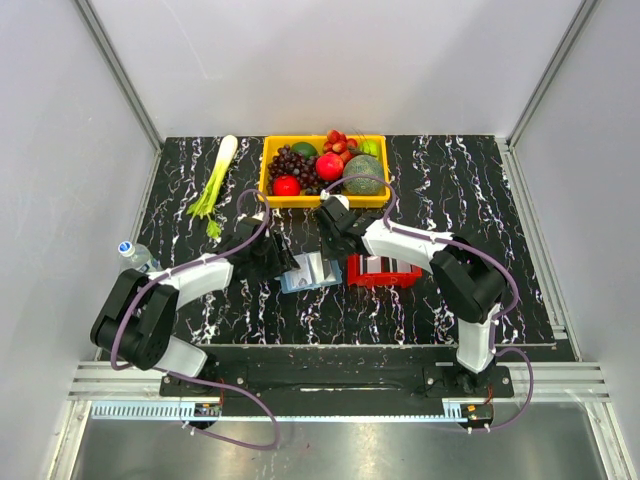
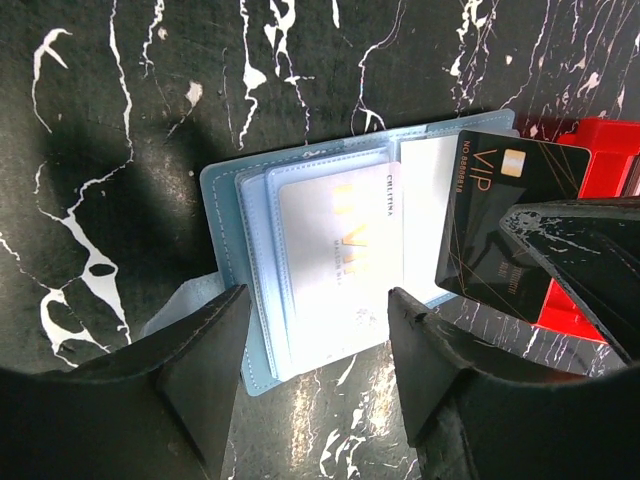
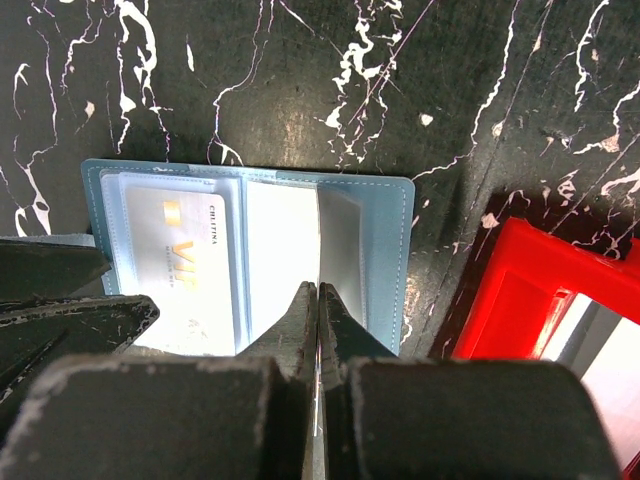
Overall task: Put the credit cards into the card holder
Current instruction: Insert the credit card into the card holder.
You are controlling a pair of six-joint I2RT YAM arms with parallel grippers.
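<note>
Your black marble table (image 1: pixel 450 300) carries a yellow basket (image 1: pixel 268 170) at 12 o'clock. Near its centre, the red tray (image 1: pixel 385 283) sits just at 3 o'clock of the card holder (image 1: pixel 310 272), which lies open. Your left gripper (image 2: pixel 318 310) straddles the holder's pocket pages, fingers apart. Your right gripper (image 3: pixel 318 300) is clamped on a black card (image 2: pixel 490 230) over the holder's 3 o'clock side. A white card (image 2: pixel 340 260) sits pocketed.
</note>
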